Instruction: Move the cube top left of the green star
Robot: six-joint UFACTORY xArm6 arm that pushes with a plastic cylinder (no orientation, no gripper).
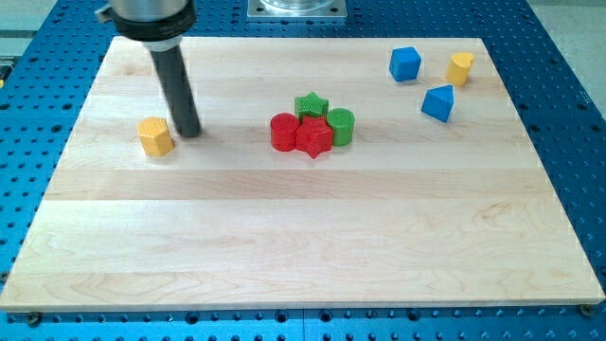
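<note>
A green star [310, 104] sits near the board's middle, touching a red cylinder [283, 132], a red star [314, 138] and a green cylinder [340, 125] in a tight cluster. A blue cube [405, 63] lies at the view's top right. A yellow block [155, 136], roughly hexagonal, lies at the view's left. My tip [188, 131] rests on the board just right of the yellow block, very close to it, and far left of the green star and the blue cube.
A yellow block [460, 68] and a blue angular block [437, 102] lie near the blue cube at the view's top right. The wooden board [303, 237] sits on a blue perforated table.
</note>
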